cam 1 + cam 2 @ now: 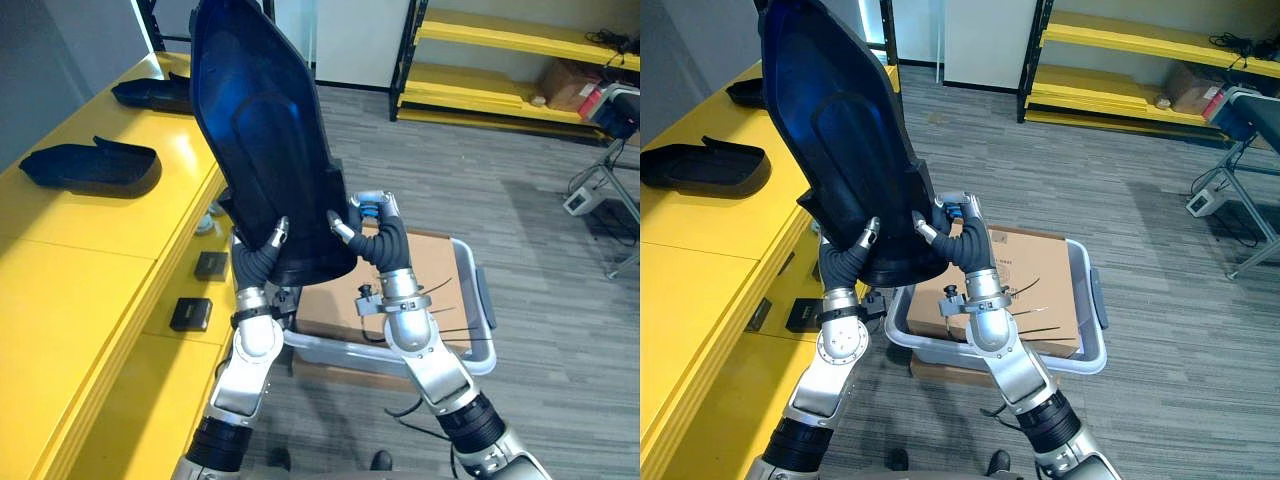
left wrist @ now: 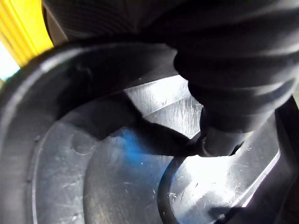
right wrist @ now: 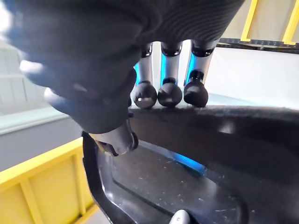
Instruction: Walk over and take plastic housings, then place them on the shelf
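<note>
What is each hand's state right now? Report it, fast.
Left hand: shut on the housing, at its lower edge.
Right hand: shut on the same housing, pinching its rim.

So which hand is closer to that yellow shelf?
Left. The left hand grips the housing by its lower edge, right beside the shelf. The right hand grips the opposite edge, farther from it.

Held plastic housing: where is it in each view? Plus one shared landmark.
Left eye view: held housing upper centre, upright.
Right eye view: it is upper left of centre.
Left wrist view: its inner face, close up.
Right wrist view: its rim and inner face, close up.
Shared landmark: the yellow shelf beside it.
</note>
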Motion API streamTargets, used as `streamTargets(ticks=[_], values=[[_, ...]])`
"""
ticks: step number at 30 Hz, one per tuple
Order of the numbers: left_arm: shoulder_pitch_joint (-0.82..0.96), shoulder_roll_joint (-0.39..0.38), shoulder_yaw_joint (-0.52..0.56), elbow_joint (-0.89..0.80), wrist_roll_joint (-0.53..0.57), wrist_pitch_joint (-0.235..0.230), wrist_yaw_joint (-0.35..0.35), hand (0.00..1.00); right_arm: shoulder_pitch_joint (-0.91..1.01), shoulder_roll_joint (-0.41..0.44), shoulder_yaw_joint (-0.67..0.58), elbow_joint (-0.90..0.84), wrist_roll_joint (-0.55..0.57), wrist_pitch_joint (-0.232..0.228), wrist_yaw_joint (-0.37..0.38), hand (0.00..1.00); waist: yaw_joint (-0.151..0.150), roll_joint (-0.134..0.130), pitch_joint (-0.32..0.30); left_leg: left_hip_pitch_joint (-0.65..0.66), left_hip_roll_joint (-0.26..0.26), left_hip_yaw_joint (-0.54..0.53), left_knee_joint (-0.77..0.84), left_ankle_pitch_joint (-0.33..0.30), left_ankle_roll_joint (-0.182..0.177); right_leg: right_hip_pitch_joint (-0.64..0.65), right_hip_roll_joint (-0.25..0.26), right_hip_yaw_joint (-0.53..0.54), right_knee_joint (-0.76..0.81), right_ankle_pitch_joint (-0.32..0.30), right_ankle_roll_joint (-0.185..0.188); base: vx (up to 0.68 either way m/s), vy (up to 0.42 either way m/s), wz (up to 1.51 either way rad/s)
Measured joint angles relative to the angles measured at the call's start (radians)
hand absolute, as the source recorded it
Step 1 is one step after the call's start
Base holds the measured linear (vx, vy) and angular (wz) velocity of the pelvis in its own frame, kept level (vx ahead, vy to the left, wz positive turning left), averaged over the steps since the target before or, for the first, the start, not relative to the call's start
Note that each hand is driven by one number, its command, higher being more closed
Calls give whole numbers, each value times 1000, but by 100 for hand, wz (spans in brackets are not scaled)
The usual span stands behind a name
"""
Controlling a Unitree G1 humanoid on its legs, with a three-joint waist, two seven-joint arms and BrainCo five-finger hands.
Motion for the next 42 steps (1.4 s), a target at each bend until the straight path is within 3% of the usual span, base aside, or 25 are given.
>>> streamTargets(ticks=[2,5,10,12,15,20,24,27,33,34,35,37,38,39,40,41,42], values=[[29,-1,19,-24,0,-9,-2,100,21,-23,-63,-36,55,-18,13,0,0,0,0,5,0,3,-1,0,0,2,0,3,1,0,0,-14,5,-5],[90,-1,82,-48,-1,-21,-2,100,63,-44,-256,-81,135,-59,23,0,-1,2,-1,16,1,16,-8,-1,1,3,0,15,2,0,0,-18,6,-10],[186,-10,150,-97,-1,-22,-19,100,176,-9,-537,-68,292,-124,21,0,-3,27,-16,17,0,20,-12,-5,6,0,-1,17,2,-2,2,-8,5,-4],[214,-20,166,-126,-1,-31,-23,100,218,14,-614,-16,340,-143,14,0,-6,36,-22,17,0,18,-13,-5,6,1,-1,16,2,-2,3,0,0,0],[247,-28,176,-177,-2,-57,-40,100,303,26,-690,200,353,-142,-2,0,-9,44,-27,15,0,13,-15,-4,6,1,-1,11,0,-4,4,-3,-1,3],[292,-31,175,-211,-6,-115,-72,100,379,39,-700,644,386,-79,46,0,-17,48,-28,5,-1,-10,-19,-4,6,1,-2,-9,-1,-8,7,-4,-2,12],[316,-31,156,-211,-13,-125,-121,100,418,52,-654,969,364,-20,129,0,-19,49,-27,-7,-6,-41,-3,-4,6,19,-6,-44,0,-16,14,12,-2,25],[347,-39,124,-211,-37,-130,-138,100,430,78,-611,1119,308,12,154,0,-4,51,-24,-9,-8,-65,6,-6,6,34,-7,-69,7,-27,14,-2,-6,26],[407,-61,62,-211,-71,-131,-174,100,425,101,-528,1217,237,41,171,0,14,54,17,-50,-35,-188,71,-17,7,64,-33,-189,98,-97,27,-37,-3,72],[406,-67,24,-216,-81,-131,-175,100,423,112,-512,1215,226,41,168,0,33,55,33,-87,-58,-266,100,-15,5,72,-52,-275,150,-129,32,-35,-9,119],[406,-69,18,-219,-82,-131,-175,100,421,114,-507,1215,225,41,167,0,33,55,35,-95,-62,-279,104,-14,3,72,-56,-292,160,-135,33,-36,-19,178],[407,-74,-24,-242,-83,-131,-175,100,406,119,-486,1206,224,40,151,0,35,52,44,-154,-84,-343,106,3,7,72,-87,-425,222,-176,42,-25,-1,167],[406,-81,-31,-247,-83,-131,-176,100,400,124,-484,1186,223,40,150,0,39,53,46,-183,-65,-274,100,8,29,78,-100,-481,228,-180,44,-35,45,179],[405,-85,-38,-247,-83,-131,-176,100,390,135,-484,1150,223,39,149,0,49,54,63,-201,-27,-117,95,26,80,105,-108,-551,228,-180,47,-23,62,156],[405,-88,-46,-245,-83,-131,-176,100,386,134,-484,1136,223,38,149,0,51,47,71,-206,-5,-22,98,36,97,115,-115,-577,230,-179,49,51,116,171],[405,-91,-63,-243,-86,-131,-176,100,373,131,-481,1121,223,37,149,0,54,49,72,-214,50,208,120,43,105,149,-130,-632,232,-175,56,104,130,145],[403,-91,-74,-243,-87,-131,-181,100,369,133,-478,1103,222,37,149,0,54,48,72,-213,69,306,141,49,94,168,-140,-661,239,-174,58,158,174,135]])
